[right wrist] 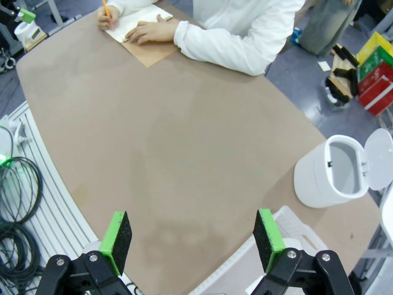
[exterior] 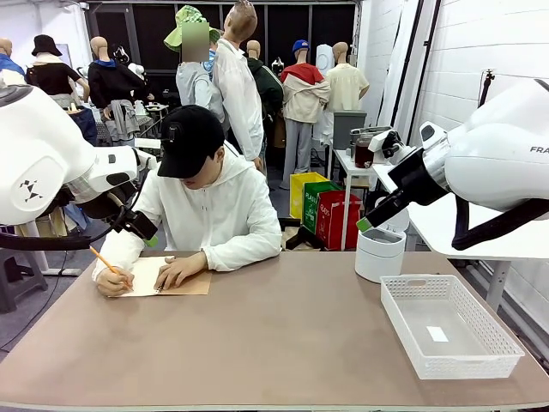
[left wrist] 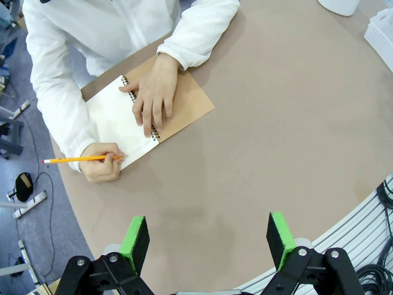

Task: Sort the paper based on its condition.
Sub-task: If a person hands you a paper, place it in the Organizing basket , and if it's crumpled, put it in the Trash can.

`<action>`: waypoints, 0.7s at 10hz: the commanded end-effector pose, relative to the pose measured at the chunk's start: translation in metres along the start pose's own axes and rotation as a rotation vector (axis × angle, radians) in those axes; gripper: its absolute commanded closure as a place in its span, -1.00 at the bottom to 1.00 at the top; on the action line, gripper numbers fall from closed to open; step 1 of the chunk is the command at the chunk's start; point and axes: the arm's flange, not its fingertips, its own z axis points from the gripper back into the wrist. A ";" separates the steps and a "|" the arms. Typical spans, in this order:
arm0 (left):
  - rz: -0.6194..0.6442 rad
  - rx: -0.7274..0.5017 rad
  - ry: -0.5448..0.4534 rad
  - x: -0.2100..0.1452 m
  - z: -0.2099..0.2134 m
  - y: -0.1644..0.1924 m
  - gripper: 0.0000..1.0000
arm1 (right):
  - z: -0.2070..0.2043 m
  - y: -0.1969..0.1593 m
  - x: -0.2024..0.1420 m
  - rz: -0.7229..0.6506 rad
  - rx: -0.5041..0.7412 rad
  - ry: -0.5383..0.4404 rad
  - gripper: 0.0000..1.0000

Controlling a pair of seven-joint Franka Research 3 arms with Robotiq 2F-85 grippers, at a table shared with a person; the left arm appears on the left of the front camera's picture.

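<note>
A: Paper, where is it lying?
B: Inside the open notebook, under the person's hand.
A: And the robot?
B: Left gripper and right gripper are hovering above the table, jaws gaping, gripping nothing.

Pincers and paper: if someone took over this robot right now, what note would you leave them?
Left pincer: open, empty, above the table.
Right pincer: open, empty, above the table beside the basket and the open-lidded bin.
Things: the person writes with a pencil in the notebook, with the other hand flat on it.
Done: no sheet sorted yet; the basket holds a small scrap.
Left: probably wait for a loose sheet, then sort it by condition.
</note>
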 end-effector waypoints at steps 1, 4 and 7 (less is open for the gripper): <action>0.004 0.000 -0.007 0.000 0.001 0.001 -1.00 | 0.000 0.000 0.000 -0.003 0.003 -0.002 -1.00; 0.004 0.000 -0.007 0.000 0.001 0.001 -1.00 | 0.000 0.000 0.000 -0.003 0.003 -0.002 -1.00; 0.004 0.000 -0.007 0.000 0.001 0.001 -1.00 | 0.000 0.000 0.000 -0.003 0.003 -0.002 -1.00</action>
